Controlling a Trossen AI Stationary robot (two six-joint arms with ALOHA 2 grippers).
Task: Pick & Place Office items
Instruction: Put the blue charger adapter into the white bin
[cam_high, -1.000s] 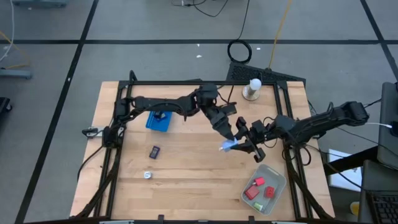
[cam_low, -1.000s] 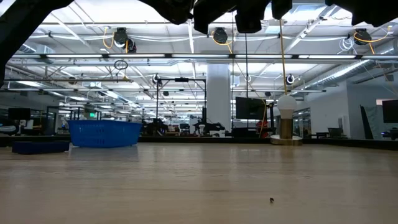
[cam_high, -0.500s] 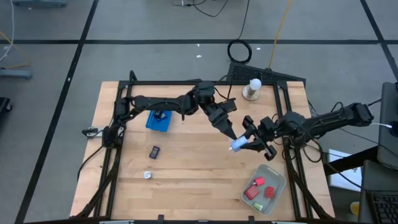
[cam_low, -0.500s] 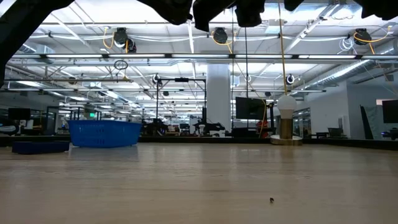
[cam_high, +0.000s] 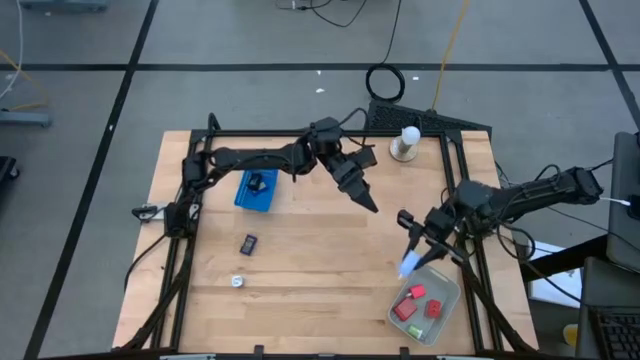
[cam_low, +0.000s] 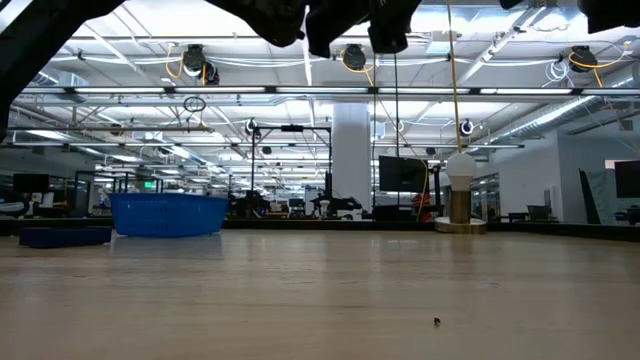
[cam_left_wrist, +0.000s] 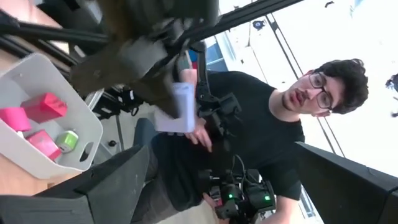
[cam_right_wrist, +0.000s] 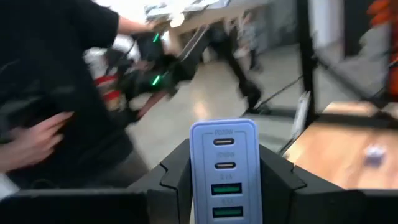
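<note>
My right gripper (cam_high: 413, 255) is shut on a pale blue block with charging ports (cam_high: 408, 266), just off the far-left corner of the translucent tray (cam_high: 448, 296). The tray holds red blocks (cam_high: 410, 300) and a green piece (cam_left_wrist: 68, 140). My left gripper (cam_high: 368, 204) hangs open and empty over the table's middle, its fingers wide apart in its wrist view (cam_left_wrist: 217, 205). A black clip (cam_high: 248, 243) and a silvery-white piece (cam_high: 238, 282) lie flat on the wood at the left. Another black clip (cam_high: 259, 183) sits in the blue bin (cam_high: 250, 197). My right gripper pinches the pale blue block by its two long sides (cam_right_wrist: 198, 177), one finger (cam_right_wrist: 171, 177) on each side. The port face (cam_right_wrist: 224, 155) looks back toward the wrist camera. The fingers point about level toward the table's near-left, and the block is lifted clear of the table.
A white knob-topped stand (cam_high: 405, 143) is at the far edge, right of centre, also in the low view (cam_low: 459, 195). Black frame rails (cam_high: 465, 250) run along the table's sides. A person (cam_left_wrist: 261, 124) stands beyond the table's right side. Bare wood (cam_high: 320, 280) lies between the loose pieces and the tray.
My right gripper has carried the pale blue block from the table's middle toward the near-right, up to the tray's corner, swinging its fingers toward the near side. My left gripper, which was right beside the block, has drawn back toward the far edge.
</note>
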